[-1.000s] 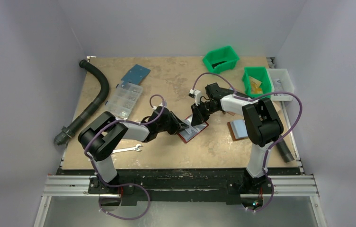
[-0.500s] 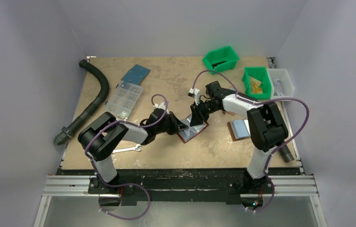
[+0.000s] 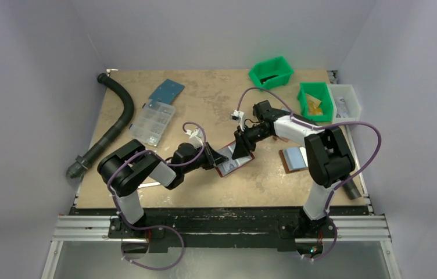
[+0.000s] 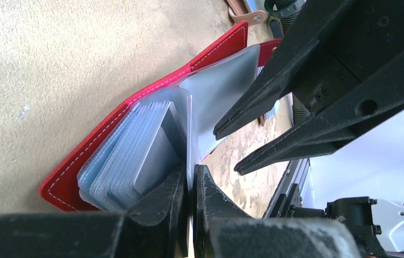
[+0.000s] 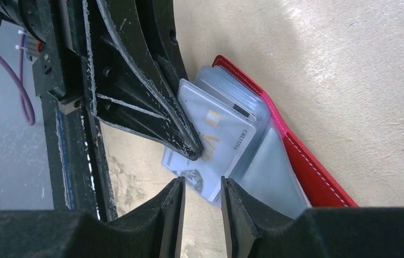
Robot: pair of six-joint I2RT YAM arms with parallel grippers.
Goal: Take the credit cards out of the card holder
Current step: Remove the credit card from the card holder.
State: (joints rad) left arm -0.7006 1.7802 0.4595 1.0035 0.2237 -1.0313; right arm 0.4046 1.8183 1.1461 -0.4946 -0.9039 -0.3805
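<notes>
Red holder (image 5: 310, 169), one, spread open on tabletop (image 3: 204, 99). Pale card (image 5: 210, 145), one, pinched in left pincer (image 4: 190, 174). Right pincer (image 5: 202, 185) narrowly parted, empty.

A black hose (image 3: 117, 116) is lying left of the clear parts box (image 3: 154, 122), a blue sheet (image 3: 167, 90) is sitting just behind it, and a green bin (image 3: 272, 78) and a second green bin (image 3: 304, 96) are resting well to its right.

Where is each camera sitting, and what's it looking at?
Top: above and behind, looking down at the table; both arms show.
Left wrist: on the left arm, facing the card holder; its left gripper pinches a credit card.
Right wrist: on the right arm, facing the same holder; its right gripper stands open.
Both wrist views share the card holder and the other gripper.
</notes>
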